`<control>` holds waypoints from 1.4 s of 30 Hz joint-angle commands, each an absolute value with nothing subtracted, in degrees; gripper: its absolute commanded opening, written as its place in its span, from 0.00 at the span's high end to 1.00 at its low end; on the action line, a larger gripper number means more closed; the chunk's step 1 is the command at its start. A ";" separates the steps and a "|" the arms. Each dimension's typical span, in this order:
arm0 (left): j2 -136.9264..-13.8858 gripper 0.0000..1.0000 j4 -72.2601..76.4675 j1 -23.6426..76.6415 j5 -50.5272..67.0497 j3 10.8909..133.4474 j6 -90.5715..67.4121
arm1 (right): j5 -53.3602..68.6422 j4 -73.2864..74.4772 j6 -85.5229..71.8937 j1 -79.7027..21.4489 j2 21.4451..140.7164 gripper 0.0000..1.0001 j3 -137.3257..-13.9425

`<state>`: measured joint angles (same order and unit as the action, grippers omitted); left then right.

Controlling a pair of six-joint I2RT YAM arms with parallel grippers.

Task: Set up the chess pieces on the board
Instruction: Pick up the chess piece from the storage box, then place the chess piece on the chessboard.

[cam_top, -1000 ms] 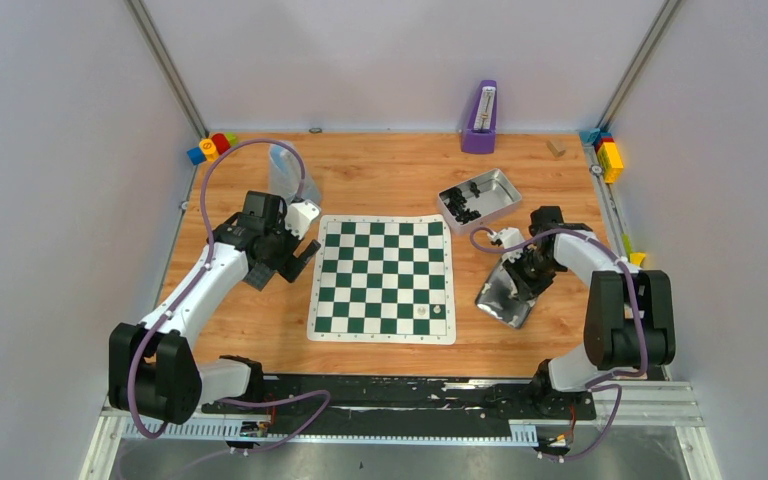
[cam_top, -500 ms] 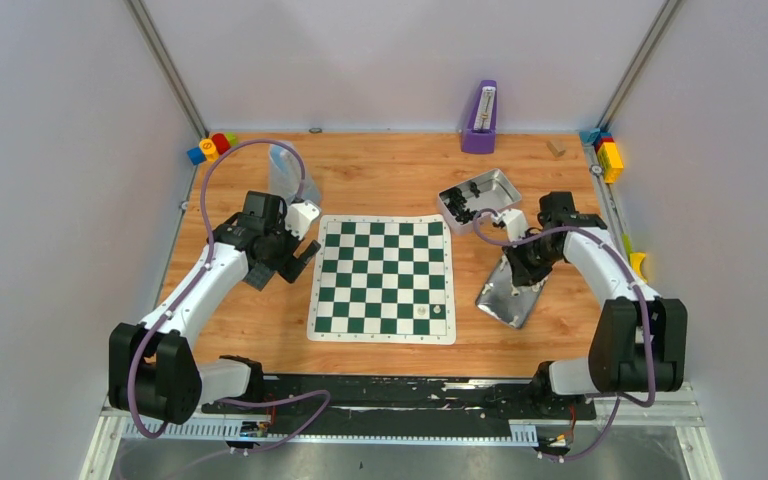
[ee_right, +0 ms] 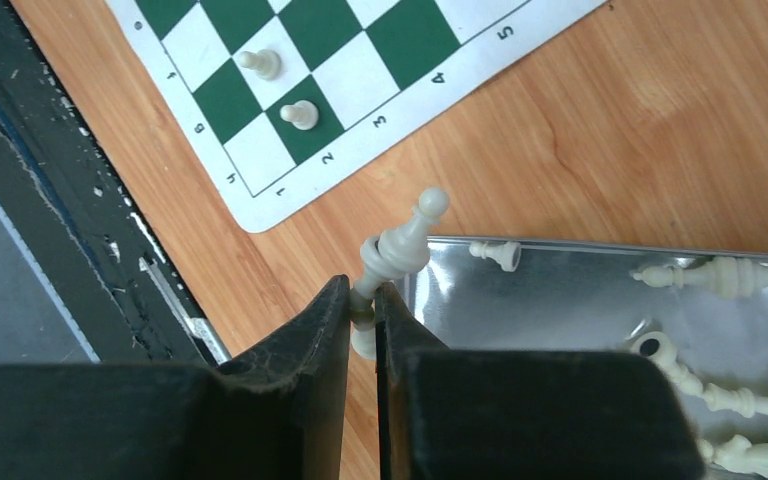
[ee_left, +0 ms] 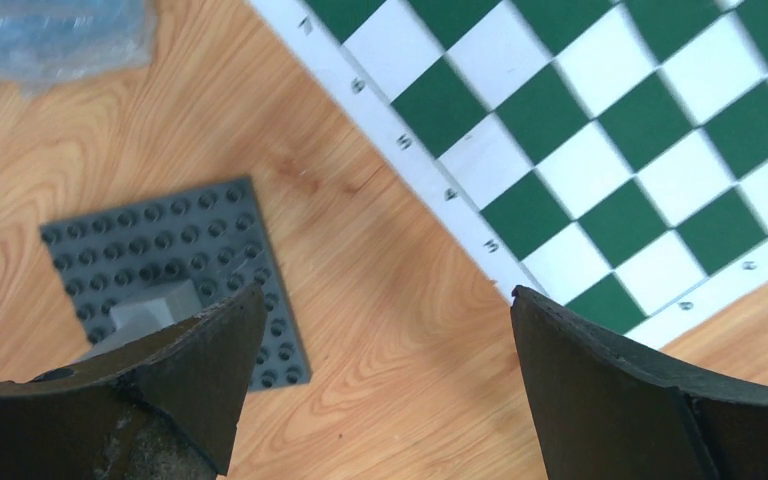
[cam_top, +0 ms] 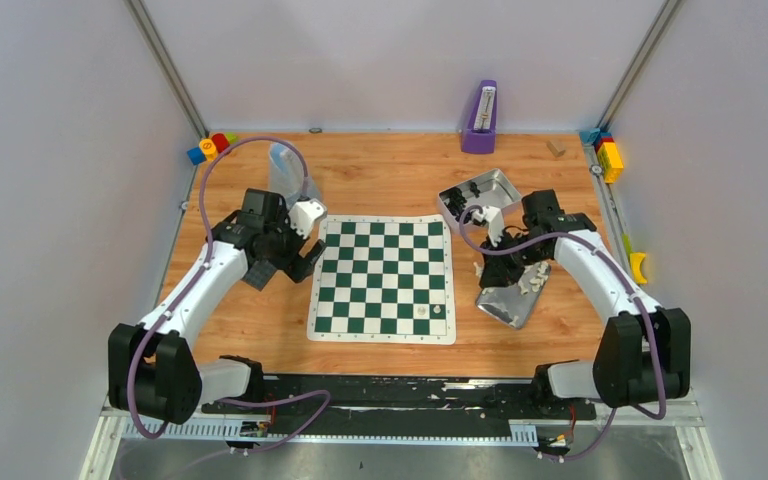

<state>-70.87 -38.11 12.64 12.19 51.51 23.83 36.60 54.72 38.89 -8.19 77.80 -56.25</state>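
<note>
your right gripper [ee_right: 362,292] is clamped on one cream piece [ee_right: 405,240]; jaws nearly together, pinching its lower stem; the piece is tilted, round head leaning away from the fingers; it's over bare wood between the board [ee_right: 290,60] corner and the silver tray [ee_right: 560,300]; can't tell if its base touches the table; two pawns [ee_right: 301,115] stand upright on the board, on neighbouring squares near the corner closest to the tray, one on white, one on green; loose pieces [ee_right: 720,275] lie on their sides in the tray; in the top view a second tin [cam_top: 480,195] sits beyond the tray, near the board's far right corner, its contents dark and too small to tell; your left gripper [ee_left: 385,300] is spread wide with nothing between the fingers; it hangs over wood just beside the board's left edge; a grey studded plate [ee_left: 175,260] lies flat on the table on its left-finger side, apart from the board; a clear plastic bag [ee_left: 50,35] shows at the top corner of the left wrist view
</note>
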 commanded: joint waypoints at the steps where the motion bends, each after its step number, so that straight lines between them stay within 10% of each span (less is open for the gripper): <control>1: -70.15 0.00 -37.38 12.39 26.60 56.03 25.62 | 43.94 53.18 39.77 -9.36 73.66 0.98 -54.73; 22: -97.20 0.09 -26.31 24.38 62.77 78.81 -1.55 | 45.61 38.02 30.90 -28.06 78.74 0.98 -61.35; 42: -109.01 0.26 -30.40 29.44 67.39 85.87 -7.87 | 42.04 34.49 28.26 -30.65 80.95 0.99 -61.97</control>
<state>-107.70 -28.88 28.60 64.84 82.48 -6.98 42.02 36.80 28.91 -30.04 81.01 -59.66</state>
